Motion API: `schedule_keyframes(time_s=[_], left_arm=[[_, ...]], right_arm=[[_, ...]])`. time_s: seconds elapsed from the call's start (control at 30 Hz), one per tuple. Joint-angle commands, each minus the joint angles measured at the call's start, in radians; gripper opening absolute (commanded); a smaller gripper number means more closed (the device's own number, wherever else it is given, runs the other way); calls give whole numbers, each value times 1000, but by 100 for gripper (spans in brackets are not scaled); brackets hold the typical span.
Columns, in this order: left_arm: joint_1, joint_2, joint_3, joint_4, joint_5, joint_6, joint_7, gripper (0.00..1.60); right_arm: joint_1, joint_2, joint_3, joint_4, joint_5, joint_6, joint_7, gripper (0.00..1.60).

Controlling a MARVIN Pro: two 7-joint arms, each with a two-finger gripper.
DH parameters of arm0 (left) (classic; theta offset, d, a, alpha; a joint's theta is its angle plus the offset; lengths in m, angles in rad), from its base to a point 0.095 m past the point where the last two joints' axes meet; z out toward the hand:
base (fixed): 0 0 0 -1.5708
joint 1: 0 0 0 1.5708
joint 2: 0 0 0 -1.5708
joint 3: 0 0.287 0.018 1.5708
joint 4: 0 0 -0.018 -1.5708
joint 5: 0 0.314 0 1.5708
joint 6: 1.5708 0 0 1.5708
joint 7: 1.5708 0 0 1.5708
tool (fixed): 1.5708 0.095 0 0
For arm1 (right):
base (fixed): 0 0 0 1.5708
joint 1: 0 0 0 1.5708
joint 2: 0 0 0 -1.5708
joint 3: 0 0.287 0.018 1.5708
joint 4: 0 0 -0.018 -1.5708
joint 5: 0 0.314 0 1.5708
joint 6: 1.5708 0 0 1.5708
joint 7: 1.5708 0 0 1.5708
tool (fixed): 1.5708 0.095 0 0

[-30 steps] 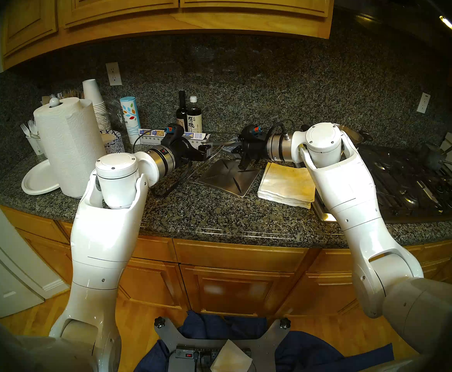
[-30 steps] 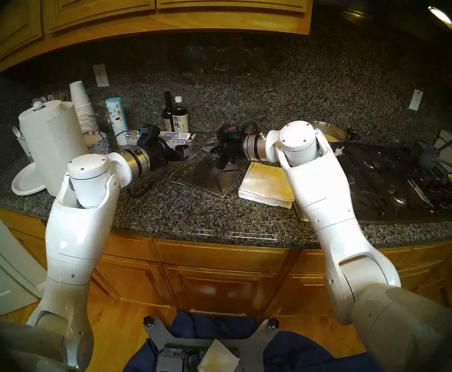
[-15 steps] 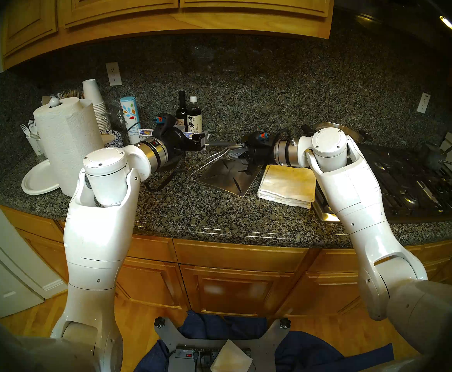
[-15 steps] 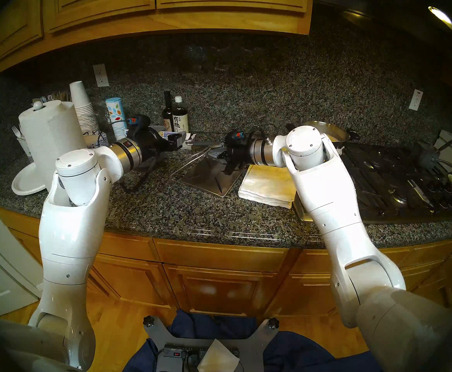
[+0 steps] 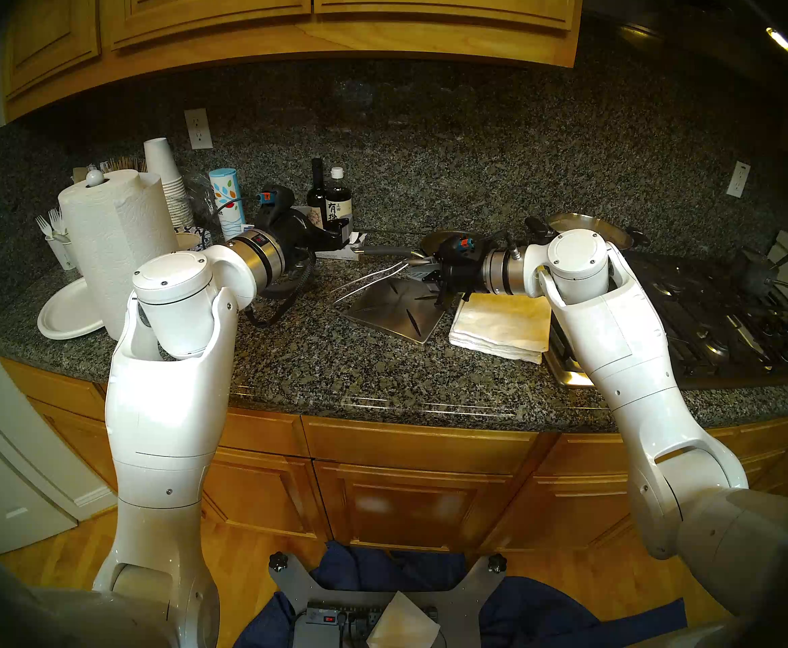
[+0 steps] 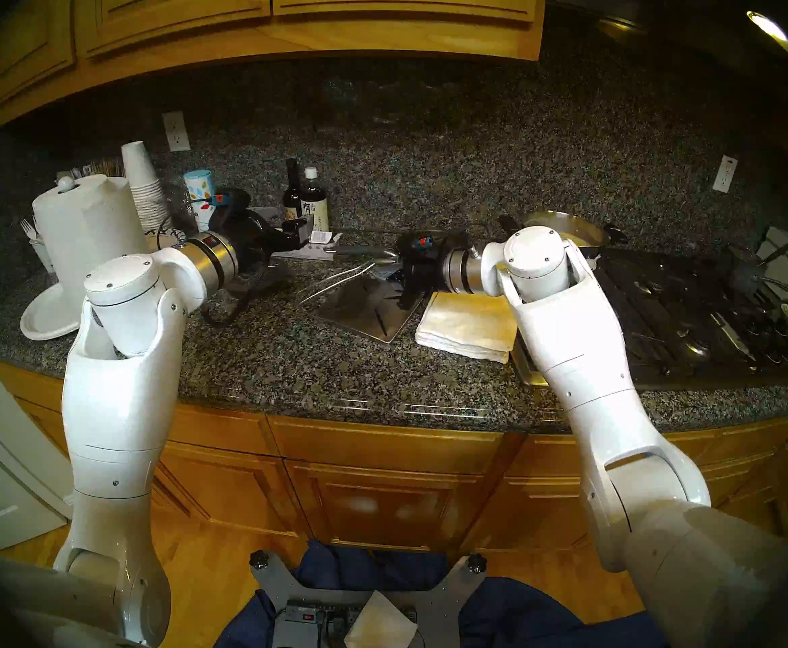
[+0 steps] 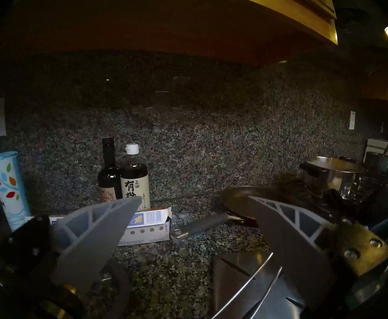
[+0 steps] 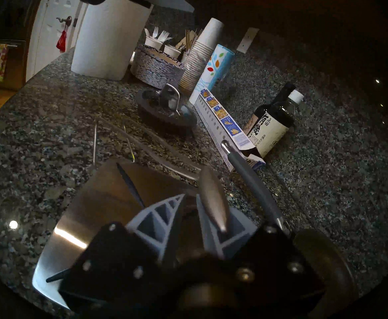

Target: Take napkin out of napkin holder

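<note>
Granite counter [image 5: 336, 366], dark and speckled, polished, rounded front lip running across the middle of the head view. A broad bare strip lies between that lip and the things on it: free room at centre frame. Right of it is the black stove [image 5: 710, 315], its steel edge close to the paper.

Paper towel roll [image 5: 121, 254], tall, embossed, at frame left, well apart from the work.

Napkin [image 5: 499, 324]: thick square white stack, soft layered edges, flat on the granite just beside the holder's right corner, its far right side under my right forearm.

Napkin holder [image 5: 392, 310]: flat brushed-steel square with diagonal slits, bare on top. Its wire arm [image 5: 373, 277], thin and curved, stands lifted off the plate toward upper right.

Frying pan [image 7: 239, 196], round and dark with a grey handle, lies close behind the plate.

Left gripper [image 7: 194, 197]: fingers spread wide, nothing between them, hanging over the granite left of the plate.

Right gripper [image 8: 189, 196]: ribbed grey fingers nearly together, above the plate's far edge. The leaf tip [image 8: 213, 196], smooth metal, lies against one finger; clamped or merely resting, I cannot tell.
</note>
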Motion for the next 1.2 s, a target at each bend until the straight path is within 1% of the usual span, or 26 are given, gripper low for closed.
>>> schedule_keyframes(time_s=[0.0, 0.3, 0.63, 0.97, 1.17], left_arm=[[-16, -15, -18, -58, -8, -10, 13, 160], [-3, -13, -30, -73, -13, -6, 21, 160], [-3, -11, -23, -70, -14, -5, 29, 160], [-14, -14, -15, -55, -13, -8, 33, 160], [-23, -14, -9, -43, -14, -10, 32, 160]], right_arm=[[30, -7, 6, 9, -4, -15, -15, 67], [37, -2, 5, 40, -10, -24, -17, 67], [42, 0, 1, 79, -19, -37, -14, 67], [54, 17, -10, 88, -45, -36, -1, 70], [61, 29, -7, 82, -58, -32, 5, 70]])
